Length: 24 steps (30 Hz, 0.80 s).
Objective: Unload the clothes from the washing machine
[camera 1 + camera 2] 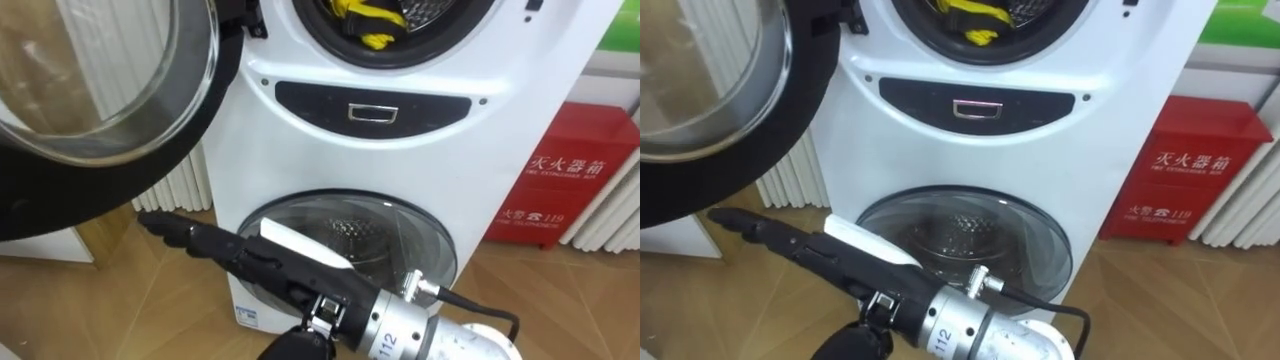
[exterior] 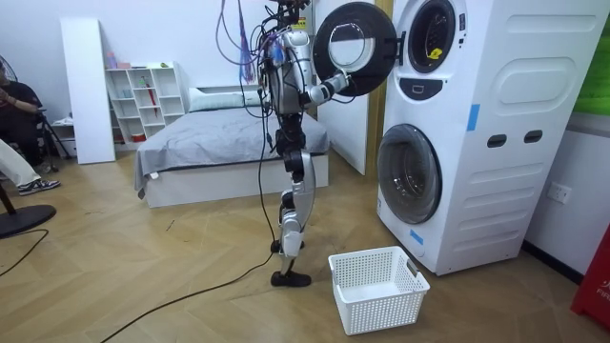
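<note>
We see the yellow clothes (image 1: 372, 14) in the upper drum of the washing machine (image 1: 300, 140), far and right of the right hand (image 1: 238, 252). Its empty straight fingers, pressed together, point left.

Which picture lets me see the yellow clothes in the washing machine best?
The left eye view: the yellow clothes lie close-up inside the upper drum, though the top edge cuts them. The right eye view shows much the same. In the room view they are a tiny yellow spot.
</note>
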Available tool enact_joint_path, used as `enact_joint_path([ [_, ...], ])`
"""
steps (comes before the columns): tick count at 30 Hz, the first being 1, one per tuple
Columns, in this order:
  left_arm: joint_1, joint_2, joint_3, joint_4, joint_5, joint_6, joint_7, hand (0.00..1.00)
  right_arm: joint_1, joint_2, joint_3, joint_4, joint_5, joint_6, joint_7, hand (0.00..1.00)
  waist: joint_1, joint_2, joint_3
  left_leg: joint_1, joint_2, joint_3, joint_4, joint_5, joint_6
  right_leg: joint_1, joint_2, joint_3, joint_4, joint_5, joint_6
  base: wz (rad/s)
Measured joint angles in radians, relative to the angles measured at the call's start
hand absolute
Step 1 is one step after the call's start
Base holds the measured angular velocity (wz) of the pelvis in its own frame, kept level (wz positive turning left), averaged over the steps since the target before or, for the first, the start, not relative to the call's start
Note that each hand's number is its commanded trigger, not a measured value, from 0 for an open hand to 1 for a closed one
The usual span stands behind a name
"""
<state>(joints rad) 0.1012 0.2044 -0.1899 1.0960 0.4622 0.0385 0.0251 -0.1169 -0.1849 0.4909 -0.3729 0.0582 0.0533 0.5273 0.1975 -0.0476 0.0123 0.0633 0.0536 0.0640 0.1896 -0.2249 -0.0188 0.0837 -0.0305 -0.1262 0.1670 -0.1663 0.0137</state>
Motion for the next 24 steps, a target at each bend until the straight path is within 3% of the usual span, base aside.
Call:
enact_joint_path([
  [8, 0.002, -0.002, 0.003, 0.000, 0.001, 0.000, 0.005, 0.00, 0.007, -0.006, -0.003, 0.003, 0.009, -0.001, -0.031, 0.00, -0.007, 0.010, 0.0020, -0.006, -0.003, -0.015, 0.009, 0.000, 0.000, 0.005, -0.002, -0.010, 0.000, 0.000, 0.000, 0.05],
  [11, 0.018, -0.008, 0.034, -0.003, 0.000, 0.001, 0.010, 0.00, 0.017, -0.011, -0.031, 0.008, -0.033, -0.001, -0.079, 0.00, -0.027, 0.019, 0.0038, -0.006, -0.005, -0.015, 0.011, 0.000, 0.000, 0.007, -0.005, -0.014, 0.000, 0.000, 0.000, 0.02],
  [16, 0.064, -0.018, 0.077, -0.007, 0.000, 0.008, 0.015, 0.00, 0.066, -0.024, -0.180, 0.006, -0.097, -0.002, -0.227, 0.00, -0.083, 0.017, -0.0018, -0.015, -0.008, -0.026, 0.017, 0.000, 0.000, 0.007, -0.007, -0.024, 0.001, 0.000, 0.000, 0.06],
  [24, 0.092, -0.037, 0.115, 0.005, 0.001, 0.021, 0.014, 0.00, 0.058, -0.049, -0.349, 0.007, -0.141, -0.011, -0.440, 0.00, -0.112, 0.022, -0.0070, 0.022, -0.008, -0.025, 0.015, 0.001, 0.000, 0.043, -0.007, -0.027, 0.001, -0.001, 0.002, 0.00],
])
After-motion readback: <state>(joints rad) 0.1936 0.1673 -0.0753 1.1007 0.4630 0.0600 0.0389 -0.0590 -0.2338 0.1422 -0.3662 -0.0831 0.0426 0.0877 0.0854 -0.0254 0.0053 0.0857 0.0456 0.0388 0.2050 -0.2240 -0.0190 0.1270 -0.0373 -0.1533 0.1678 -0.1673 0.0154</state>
